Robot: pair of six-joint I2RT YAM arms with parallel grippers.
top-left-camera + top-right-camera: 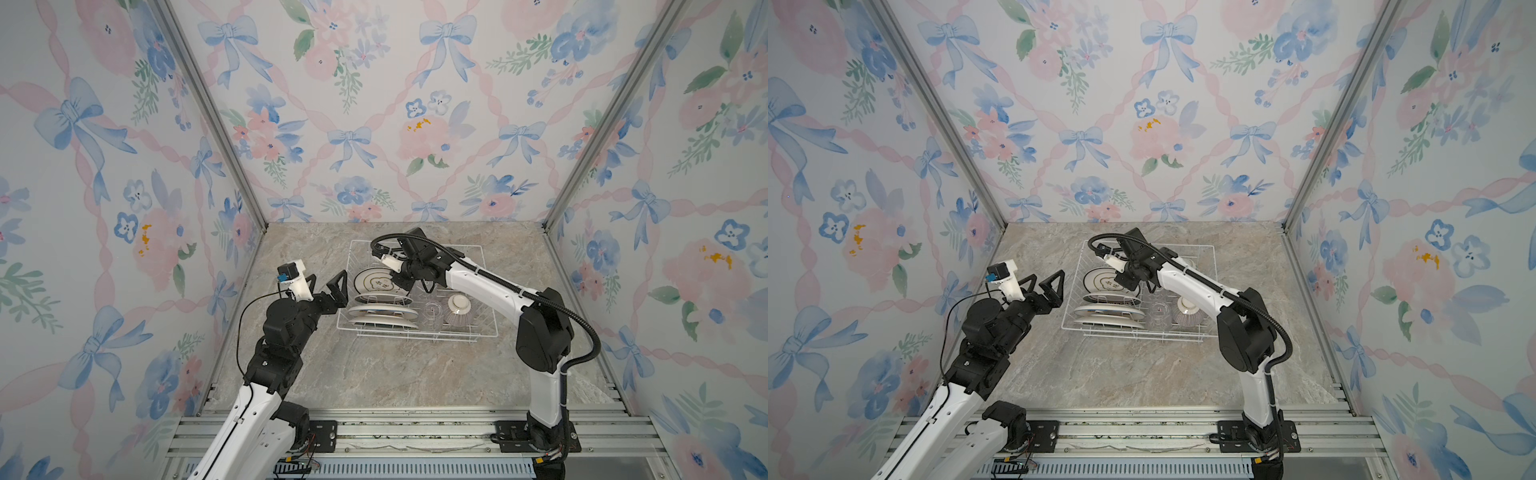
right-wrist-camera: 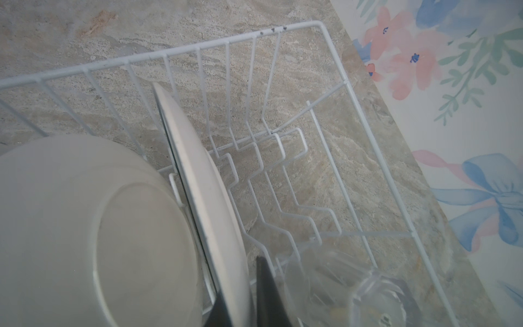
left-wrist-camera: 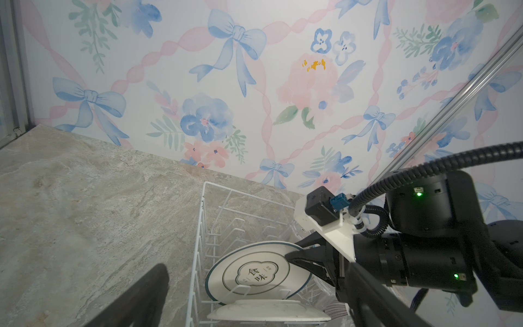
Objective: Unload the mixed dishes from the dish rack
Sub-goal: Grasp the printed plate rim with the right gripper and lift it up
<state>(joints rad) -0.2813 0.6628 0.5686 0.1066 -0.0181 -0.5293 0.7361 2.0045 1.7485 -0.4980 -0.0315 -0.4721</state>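
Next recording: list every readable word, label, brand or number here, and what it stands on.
"食味": centre emblem of the dark-rimmed white round ceramic plate standing in the white wire dish rack, left wrist view.
Small marks beside that emblem: too small to read.
Same emblem in both top views: blurred, unreadable.
Nothing else carries text.

white-and-black arms (image 1: 486, 282), ribbed black cable hose (image 3: 441, 162), black triangular fingers (image 3: 141, 300), blue connector (image 1: 283, 277)

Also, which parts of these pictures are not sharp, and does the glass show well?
Right wrist view: the nearest plate and the glass cup are soft, the dish rack wires sharper. Left wrist view: the printed plate is crisp. Both top views: even light, but the front glass looks faint.
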